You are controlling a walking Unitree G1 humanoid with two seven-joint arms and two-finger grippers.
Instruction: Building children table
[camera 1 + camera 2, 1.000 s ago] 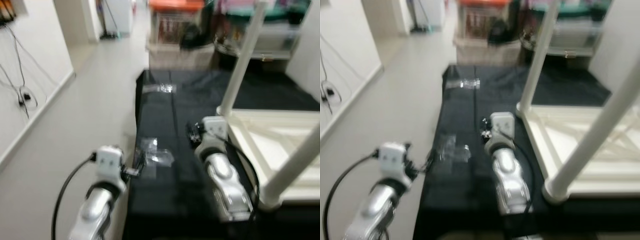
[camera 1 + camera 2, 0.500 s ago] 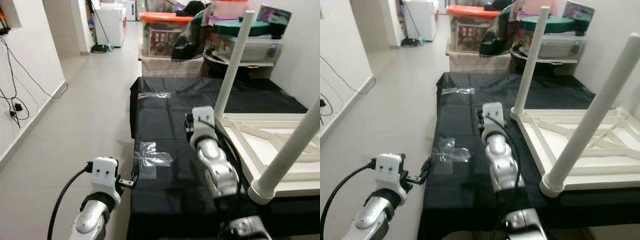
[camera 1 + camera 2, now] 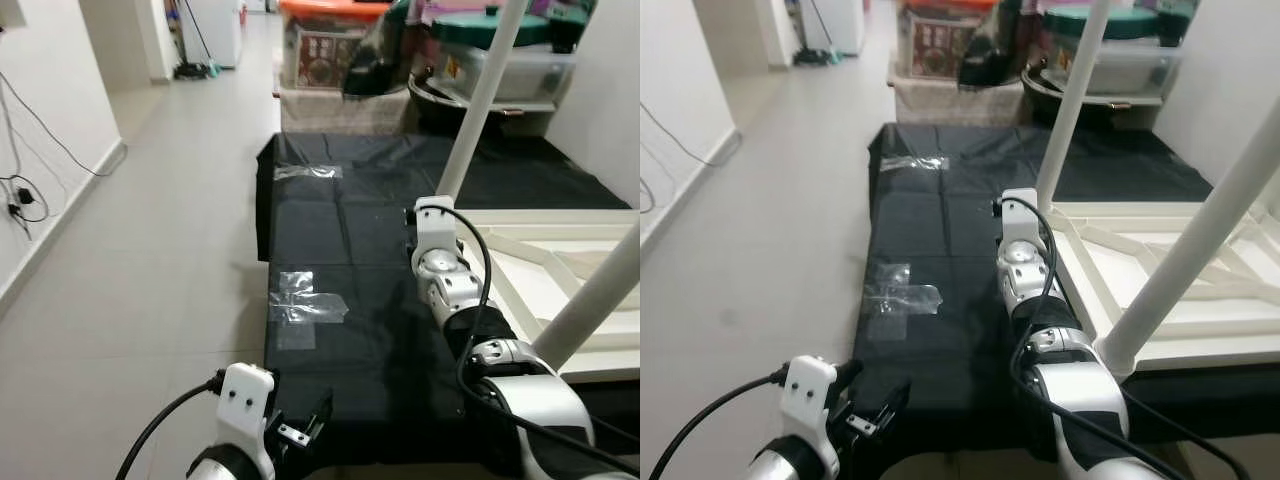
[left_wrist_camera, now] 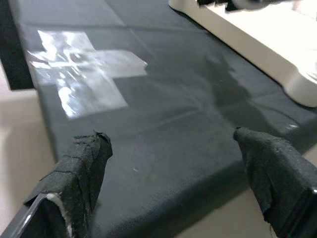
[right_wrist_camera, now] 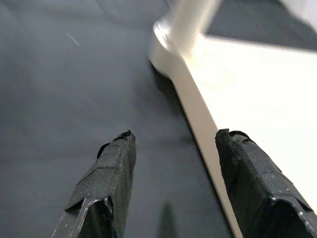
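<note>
Two grippers, both with jaws spread and grasping nothing. Right gripper [image 5: 173, 183] hangs over the black cloth [image 3: 350, 230], its jaws straddling the white frame edge of the upturned children table [image 3: 1160, 290] (one finger over cloth, the other over the pale underside). Table corner leg [image 3: 480, 100] rises just ahead of those jaws; a second leg [image 3: 1200, 240] stands upright beside the right forearm, nearer the robot. Table lies upside down on the cloth, on the right side of the right jaws.

Left gripper [image 4: 173, 183] sits low at the near edge of the cloth, jaws wide apart, touching nothing I can make out. Clear tape cross [image 4: 84, 74] is stuck to the cloth ahead of the left jaws; a second tape strip [image 3: 308, 171] lies well beyond it at the cloth's far end. Storage bins [image 3: 335, 40] stand past the far edge (contents not readable). Tiled floor [image 3: 150, 230] runs along the outer side of the left jaws.
</note>
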